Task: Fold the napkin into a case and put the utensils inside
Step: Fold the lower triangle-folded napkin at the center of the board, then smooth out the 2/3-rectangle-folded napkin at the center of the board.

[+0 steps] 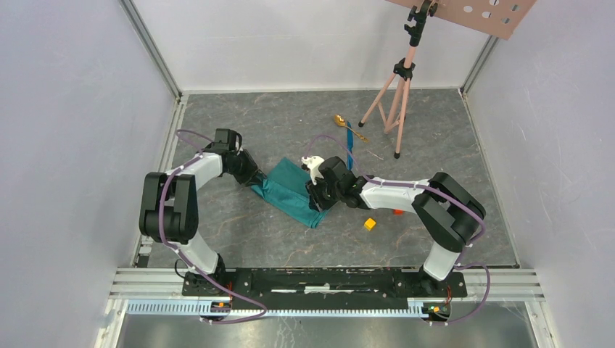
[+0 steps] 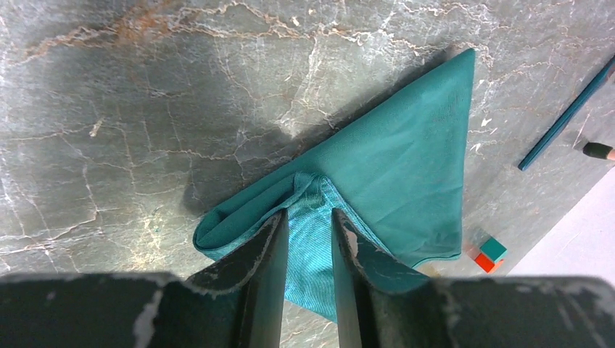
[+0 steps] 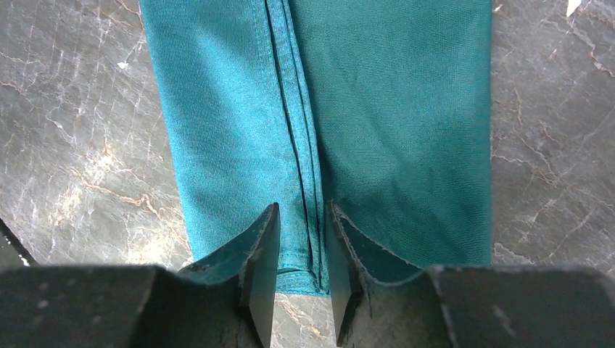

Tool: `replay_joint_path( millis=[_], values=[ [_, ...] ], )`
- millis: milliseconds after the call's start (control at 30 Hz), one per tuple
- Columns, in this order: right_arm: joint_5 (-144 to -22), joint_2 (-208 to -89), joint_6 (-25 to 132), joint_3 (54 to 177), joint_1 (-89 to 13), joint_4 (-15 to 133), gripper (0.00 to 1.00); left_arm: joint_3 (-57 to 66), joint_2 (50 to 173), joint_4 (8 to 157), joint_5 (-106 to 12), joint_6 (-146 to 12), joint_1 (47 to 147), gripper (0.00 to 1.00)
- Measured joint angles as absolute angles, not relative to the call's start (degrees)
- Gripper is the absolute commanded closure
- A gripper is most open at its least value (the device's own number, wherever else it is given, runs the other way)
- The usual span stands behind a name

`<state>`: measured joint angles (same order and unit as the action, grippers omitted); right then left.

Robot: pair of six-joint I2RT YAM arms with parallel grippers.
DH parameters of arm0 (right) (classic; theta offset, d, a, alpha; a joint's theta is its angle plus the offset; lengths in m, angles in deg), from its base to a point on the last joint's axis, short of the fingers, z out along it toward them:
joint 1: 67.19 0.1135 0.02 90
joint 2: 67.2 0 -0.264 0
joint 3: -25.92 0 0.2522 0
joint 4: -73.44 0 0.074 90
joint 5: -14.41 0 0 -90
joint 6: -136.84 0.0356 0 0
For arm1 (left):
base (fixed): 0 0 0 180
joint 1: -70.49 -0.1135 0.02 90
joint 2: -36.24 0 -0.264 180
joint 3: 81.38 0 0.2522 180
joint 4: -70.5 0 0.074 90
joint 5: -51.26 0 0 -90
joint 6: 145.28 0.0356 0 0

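The teal-green napkin (image 1: 289, 190) lies folded into a thick, longish slab on the marble table between both arms. My left gripper (image 1: 255, 181) is at its left end. In the left wrist view the left gripper (image 2: 310, 217) is part open over a raised ridge of the napkin (image 2: 406, 145) beside a rolled fold. My right gripper (image 1: 313, 197) is at the near right end. In the right wrist view the right gripper (image 3: 301, 214) is part open over the layered hems of the napkin (image 3: 391, 109) at its edge. The gold spoon (image 1: 339, 120) and blue knife (image 1: 349, 145) lie behind the napkin.
A pink tripod (image 1: 397, 94) stands at the back right, close to the utensils. A yellow cube (image 1: 370, 224) and a red cube (image 1: 397, 212) lie right of the napkin. Stacked teal and red cubes (image 2: 490, 254) and the blue knife (image 2: 566, 119) show in the left wrist view.
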<state>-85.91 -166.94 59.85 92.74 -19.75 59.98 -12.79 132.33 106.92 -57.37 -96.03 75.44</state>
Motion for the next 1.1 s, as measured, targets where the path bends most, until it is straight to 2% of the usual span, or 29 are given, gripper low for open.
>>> replay_joint_path(
  millis=[200,333,433,467,567,867,1100],
  values=[
    [-84.5,-166.9,59.4,92.7,-19.7,59.9,0.66,-12.8,132.2,106.6,-57.4,-95.8,75.4,0.66],
    [-83.6,-166.9,58.7,92.3,-19.7,59.8,0.49,-12.8,133.1,106.2,-57.2,-95.8,75.4,0.68],
    [-82.3,-166.6,57.9,91.6,-19.4,59.4,0.46,-12.8,134.4,105.9,-56.8,-95.8,75.4,0.71],
    [-81.4,-166.3,57.6,91.5,-19.2,58.8,0.44,-12.8,134.7,105.9,-56.8,-95.8,75.4,0.80],
    [-79.1,-164.5,56.6,91.5,-18.3,57.1,0.41,-12.8,135.3,105.5,-56.8,-95.8,75.4,0.83],
    [-74.9,-162.9,54.2,92.2,-14.5,54.3,0.42,-12.8,135.5,105.1,-56.8,-95.8,75.4,0.82],
    [-72.7,-166.2,53.6,92.5,-14.3,54.5,0.58,-12.8,135.5,105.1,-56.8,-95.8,75.4,0.81]
  ],
)
